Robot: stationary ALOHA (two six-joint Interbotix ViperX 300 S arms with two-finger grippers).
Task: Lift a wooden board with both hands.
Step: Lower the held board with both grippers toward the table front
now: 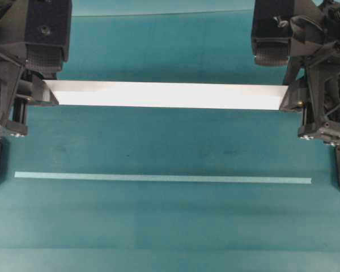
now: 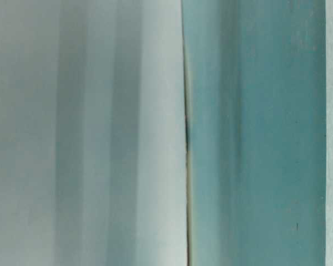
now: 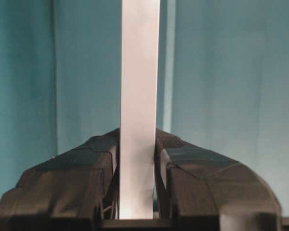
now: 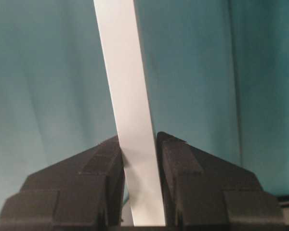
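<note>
Held at both ends, so the long wooden board [image 1: 164, 94] stays level and does not tip. Left gripper [image 1: 45, 93] at the left end, right gripper [image 1: 289, 97] at the right end, one on each short side. Looks lifted off the teal counter [image 1: 170, 226], to judge by the wide soft shadow under the board in the low side view, though hard to be sure how high. Runs straight across the top view, well apart from the thin pale strip [image 1: 161, 178] lying nearer the bottom edge.

Seen from the left wrist: fingers [image 3: 94, 168] closed snug on the board [image 3: 139, 96], one on each side, touching it, no gap. Same from the right wrist: fingers [image 4: 103, 166] pressed on both faces of the board [image 4: 127, 96], which leans a little in that view. Closed only as far as the board lets them. A good, even grip for lifting together.
</note>
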